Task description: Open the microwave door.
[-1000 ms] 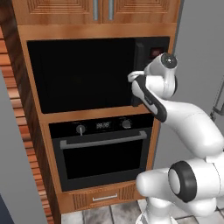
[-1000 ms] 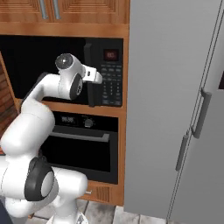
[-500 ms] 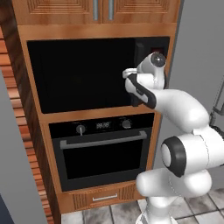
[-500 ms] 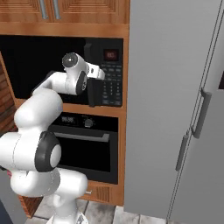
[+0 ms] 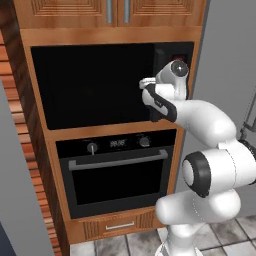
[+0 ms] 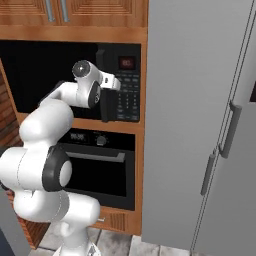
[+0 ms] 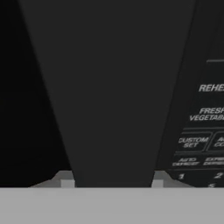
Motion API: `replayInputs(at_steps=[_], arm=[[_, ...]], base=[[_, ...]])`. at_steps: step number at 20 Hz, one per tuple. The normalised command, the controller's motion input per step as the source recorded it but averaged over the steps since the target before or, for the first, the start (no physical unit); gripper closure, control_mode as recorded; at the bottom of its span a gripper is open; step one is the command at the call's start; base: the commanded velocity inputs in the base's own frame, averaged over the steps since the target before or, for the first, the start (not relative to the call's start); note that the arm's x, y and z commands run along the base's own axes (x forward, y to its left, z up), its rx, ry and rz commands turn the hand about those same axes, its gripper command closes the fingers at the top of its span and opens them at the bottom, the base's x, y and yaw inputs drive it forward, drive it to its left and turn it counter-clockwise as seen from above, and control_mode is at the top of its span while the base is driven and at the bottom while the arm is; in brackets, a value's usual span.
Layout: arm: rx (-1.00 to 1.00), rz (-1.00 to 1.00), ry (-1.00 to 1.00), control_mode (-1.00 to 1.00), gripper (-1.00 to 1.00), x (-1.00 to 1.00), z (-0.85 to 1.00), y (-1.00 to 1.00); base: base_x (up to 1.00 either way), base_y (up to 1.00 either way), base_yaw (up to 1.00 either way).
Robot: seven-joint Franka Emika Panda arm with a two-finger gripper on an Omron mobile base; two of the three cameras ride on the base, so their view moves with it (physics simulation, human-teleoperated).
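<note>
Since the earlier frame the jaws are closed narrow by the gripper (image 7: 112, 181) around the upright right edge of the microwave door (image 5: 92, 85), which is set beside the keypad panel (image 6: 128, 92).

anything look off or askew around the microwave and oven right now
Nothing stands out. The glossy black microwave door sits flush and closed, the keypad panel and the black oven with its silver bar handle look square and intact. The gripper straddles the door's thick right edge.
</note>
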Motion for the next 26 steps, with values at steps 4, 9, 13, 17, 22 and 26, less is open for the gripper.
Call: replayInputs(at_steps=[4,9,13,17,22,26], arm=[[0.00,0.00,-0.07,-1.00,1.00,-0.31,0.01,0.00],[0.00,0.00,-0.22,-1.00,1.00,-0.95,0.34,0.00],[0.00,0.00,-0.14,-1.00,1.00,-1.00,0.74,0.14],[-0.01,0.00,-0.03,-1.00,1.00,-1.00,0.98,0.48],[-0.06,-0.02,0.00,-1.00,1.00,-1.00,1.00,0.71],[-0.09,-0.01,0.00,-1.00,1.00,-0.99,1.00,0.74]], base=[[0.00,0.00,0.00],[0.00,0.00,0.00],[0.00,0.00,0.00],[0.00,0.00,0.00],[0.00,0.00,0.00],[0.00,0.00,0.00]])
